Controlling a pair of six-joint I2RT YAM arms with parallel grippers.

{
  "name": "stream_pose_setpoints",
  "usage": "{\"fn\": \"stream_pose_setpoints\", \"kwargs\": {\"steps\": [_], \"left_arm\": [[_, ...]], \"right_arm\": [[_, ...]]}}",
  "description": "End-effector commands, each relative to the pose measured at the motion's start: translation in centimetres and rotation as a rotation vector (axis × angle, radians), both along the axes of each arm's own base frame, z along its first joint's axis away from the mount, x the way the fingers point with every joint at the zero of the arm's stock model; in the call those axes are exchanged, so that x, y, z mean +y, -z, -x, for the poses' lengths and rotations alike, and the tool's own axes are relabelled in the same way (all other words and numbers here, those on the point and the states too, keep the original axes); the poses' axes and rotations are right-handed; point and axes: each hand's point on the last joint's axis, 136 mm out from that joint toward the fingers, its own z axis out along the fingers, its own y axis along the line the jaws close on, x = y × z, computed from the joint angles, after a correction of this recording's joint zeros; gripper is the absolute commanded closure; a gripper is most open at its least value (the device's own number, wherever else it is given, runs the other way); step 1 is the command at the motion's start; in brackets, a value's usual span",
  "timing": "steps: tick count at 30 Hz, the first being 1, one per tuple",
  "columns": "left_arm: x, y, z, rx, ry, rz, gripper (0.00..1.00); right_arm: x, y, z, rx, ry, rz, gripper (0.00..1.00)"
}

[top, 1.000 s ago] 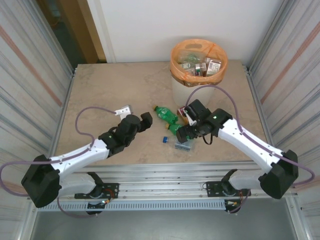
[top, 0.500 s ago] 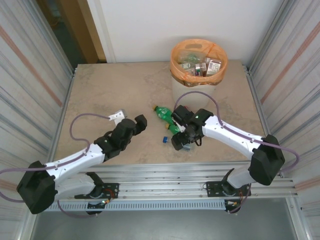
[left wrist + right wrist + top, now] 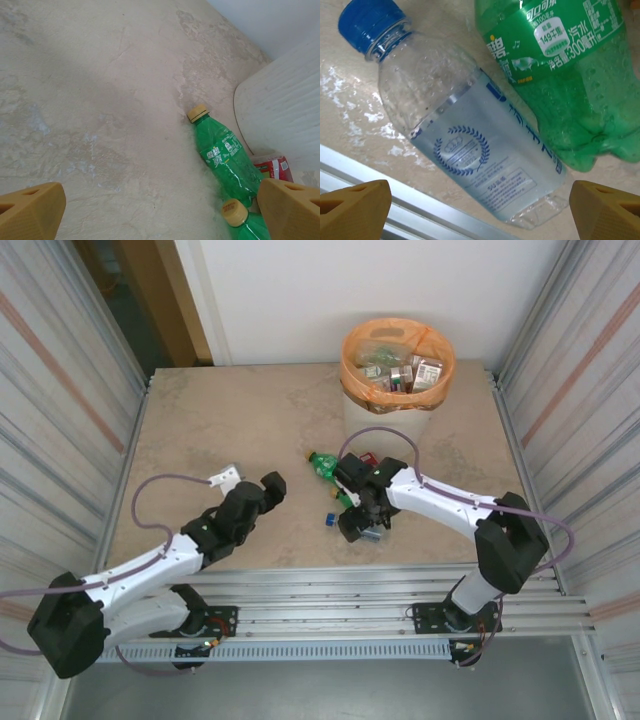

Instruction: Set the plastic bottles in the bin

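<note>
A clear bottle (image 3: 470, 145) with a blue cap lies on the table by the front edge. My right gripper (image 3: 480, 207) hangs open low over it, one finger on each side of its base, apart from it. In the top view this gripper (image 3: 355, 515) covers most of that bottle (image 3: 372, 533). A green bottle (image 3: 560, 75) lies against the clear one. My left gripper (image 3: 160, 210) is open over bare table, left of two green bottles with yellow caps (image 3: 225, 155) (image 3: 240, 217). The bin (image 3: 398, 370), lined in orange, stands at the back and holds several bottles.
A red-labelled bottle (image 3: 272, 165) lies at the foot of the bin's wall (image 3: 285, 110). A metal rail (image 3: 420, 212) runs along the table's front edge just past the clear bottle. Corrugated walls close both sides of the table (image 3: 220, 420).
The right arm has swung left and lowered onto the clear bottle. The left arm has drawn back toward the near left, its gripper still open.
</note>
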Motion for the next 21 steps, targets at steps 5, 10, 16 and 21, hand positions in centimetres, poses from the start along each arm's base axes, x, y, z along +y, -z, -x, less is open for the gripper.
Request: {"fn": "stream_pose_setpoints", "kwargs": {"steps": [5, 10, 16, 21], "left_arm": [[1.4, 0.0, 0.1, -0.009, -0.057, 0.004, 0.01], [1.5, 0.1, 0.1, -0.009, -0.062, 0.008, 0.01], [1.7, 0.3, 0.2, -0.006, -0.066, 0.010, 0.01], [1.9, 0.3, 0.3, -0.007, -0.072, 0.014, 0.01]], "right_arm": [[-0.1, 1.6, -0.6, -0.007, -0.029, 0.053, 0.08], [-0.3, 2.7, -0.2, 0.021, -0.025, 0.073, 0.09], [0.2, 3.5, 0.6, 0.055, -0.039, 0.074, 0.14], [0.9, 4.0, 1.8, 0.079, -0.078, 0.089, 0.19]]}}
